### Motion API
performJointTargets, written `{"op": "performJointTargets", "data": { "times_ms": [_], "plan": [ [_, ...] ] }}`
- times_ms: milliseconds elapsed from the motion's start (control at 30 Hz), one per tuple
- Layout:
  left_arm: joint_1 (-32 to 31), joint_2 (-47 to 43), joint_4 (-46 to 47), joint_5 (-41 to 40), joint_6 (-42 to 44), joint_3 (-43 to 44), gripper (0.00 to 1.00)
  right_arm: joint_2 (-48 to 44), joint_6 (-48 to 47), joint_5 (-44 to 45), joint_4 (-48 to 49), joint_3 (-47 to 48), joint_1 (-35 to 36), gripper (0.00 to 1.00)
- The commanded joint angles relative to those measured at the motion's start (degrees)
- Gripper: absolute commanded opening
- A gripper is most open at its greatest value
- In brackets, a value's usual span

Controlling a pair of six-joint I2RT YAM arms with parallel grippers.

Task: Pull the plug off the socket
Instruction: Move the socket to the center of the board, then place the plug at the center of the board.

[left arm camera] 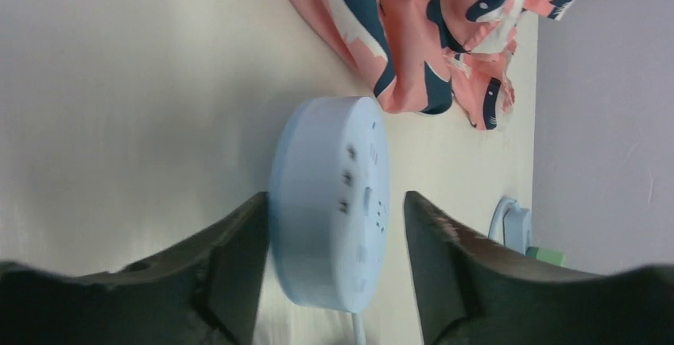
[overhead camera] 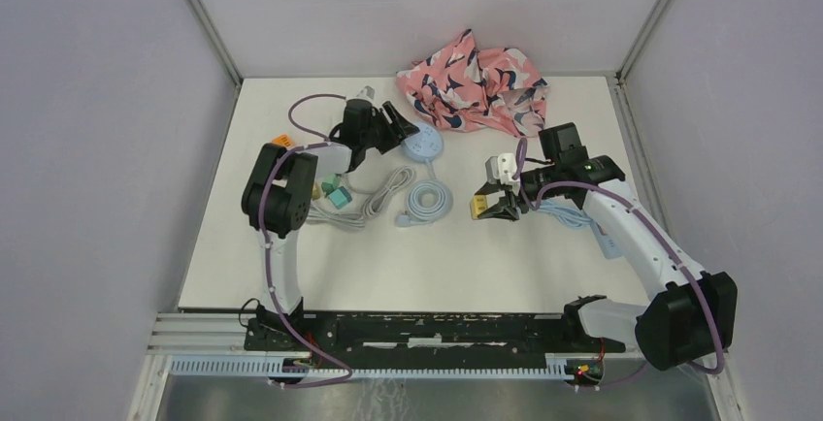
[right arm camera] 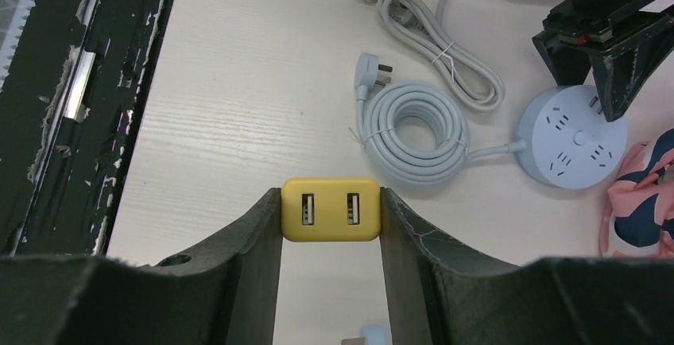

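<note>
Top view, left gripper (overhead camera: 400, 130): reached to the far middle of the table (overhead camera: 437, 256); its tips were at the far-left rim of the round blue socket (overhead camera: 424, 145)
Top view, right gripper (overhead camera: 493, 210): right of centre, well apart from the socket; it carried the yellow USB plug (overhead camera: 479, 208)
Top view, plug and socket: separated, with the coiled blue cable (overhead camera: 428, 200) lying between them
Top view, other things: a pink patterned cloth (overhead camera: 476, 81) was bunched at the far edge; a bundled grey cable (overhead camera: 380, 193) and green adapters (overhead camera: 335, 193) lay by the left arm
Left wrist view, fingers (left arm camera: 230, 265): parted, one on each side of the socket (left arm camera: 334, 210); one finger sat against its back edge, the other stood clear of its holed face with a visible gap; nothing was gripped
Left wrist view, surroundings: the cloth (left arm camera: 429, 35) lay just beyond the socket
Right wrist view, fingers (right arm camera: 246, 257): pressed against both sides of the plug (right arm camera: 331, 210); its two USB ports faced the camera; it was held above the table
Right wrist view, beyond the plug: the coiled cable (right arm camera: 413, 130) ran to the socket (right arm camera: 572, 148); the left gripper (right arm camera: 612, 43) stood over the socket's far side; the grey cable (right arm camera: 445, 51) lay farther off
</note>
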Motion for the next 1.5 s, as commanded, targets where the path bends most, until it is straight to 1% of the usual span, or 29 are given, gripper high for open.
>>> {"op": "performJointTargets", "data": {
  "times_ms": [0, 67, 233, 333, 400, 433, 467, 567, 600, 700, 767, 833, 867, 933, 967, 1033, 1067, 1133, 1300, 1400, 1467],
  "plan": [
    [0.7, -3.0, -1.7, -3.3, 4.6, 1.7, 0.76, -1.4, 3.7, -3.0, 3.9, -0.7, -0.3, 0.03],
    [0.8, -5.8, -2.0, -4.4, 7.0, 0.8, 0.86, -1.0, 6.0, -4.6, 5.6, -1.3, -0.3, 0.03],
    [0.8, -15.5, -1.5, -8.4, 13.1, -4.1, 0.89, -0.1, 15.0, -7.5, 12.6, -2.9, -0.4, 0.03],
    [0.8, -22.0, 2.3, -8.0, 16.6, -9.9, 0.89, 0.5, 23.4, -7.8, 19.2, -4.2, -0.3, 0.03],
    [0.8, -27.1, 7.2, -6.0, 18.0, -15.6, 0.90, 1.3, 30.4, -7.5, 24.0, -4.8, -0.3, 0.03],
    [0.8, -29.4, 10.7, -4.6, 18.1, -18.8, 0.93, 1.9, 34.3, -7.4, 26.4, -4.9, -0.3, 0.02],
    [0.8, -31.8, 14.4, -3.1, 17.9, -22.4, 0.98, 2.7, 37.7, -7.1, 29.2, -5.0, -0.4, 0.02],
    [0.8, -37.3, 27.8, 1.5, 15.6, -32.2, 0.99, 5.8, 50.3, -5.5, 34.7, -4.4, -0.4, 0.02],
    [0.8, -38.4, 31.8, 3.9, 14.5, -35.4, 0.99, 6.9, 56.6, -4.2, 36.5, -4.2, -0.5, 0.02],
    [0.7, -39.4, 42.3, 11.2, 9.8, -42.4, 0.99, 10.2, 69.5, -0.8, 40.9, -3.5, -0.6, 0.02],
    [0.2, -39.4, 47.8, 13.5, 6.7, -45.6, 0.99, 12.5, 74.8, 0.1, 41.4, -2.7, -0.9, 0.02],
    [-1.5, -40.8, 49.9, 12.5, 7.4, -48.8, 0.99, 14.5, 78.3, 0.2, 41.5, -2.1, -1.4, 0.02],
    [-3.1, -43.0, 48.3, 10.8, 9.4, -49.8, 0.99, 15.7, 80.4, 0.6, 41.5, -2.0, -1.6, 0.02],
    [-7.4, -47.2, 39.7, 6.0, 16.0, -50.0, 0.99, 17.7, 83.5, 0.3, 41.3, -1.4, -2.0, 0.02],
    [-10.1, -49.5, 33.9, 2.6, 20.1, -49.3, 0.99, 18.3, 84.4, 0.1, 41.3, -1.2, -2.3, 0.02],
    [-15.5, -53.3, 24.7, -5.2, 26.7, -48.5, 1.00, 19.2, 87.5, 2.7, 40.5, -1.0, -2.6, 0.01],
    [-17.8, -54.8, 22.7, -8.5, 28.5, -48.5, 1.00, 19.6, 89.2, 3.3, 40.5, -1.0, -2.7, 0.01],
    [-20.2, -56.7, 20.7, -12.0, 29.1, -48.8, 1.00, 20.5, 91.1, 2.2, 41.2, -0.8, -3.0, 0.01],
    [-22.6, -57.9, 14.5, -14.0, 25.0, -47.4, 0.99, 21.4, 92.6, 2.0, 41.5, -0.8, -3.4, 0.02],
    [-24.5, -58.5, 13.1, -15.8, 24.4, -47.0, 0.99, 21.7, 93.9, 2.2, 42.3, -1.0, -3.6, 0.03],
    [-25.6, -58.1, 12.2, -16.4, 24.2, -46.4, 0.99, 22.4, 96.8, 3.6, 42.7, -1.2, -3.6, 0.03]
  ]
}}
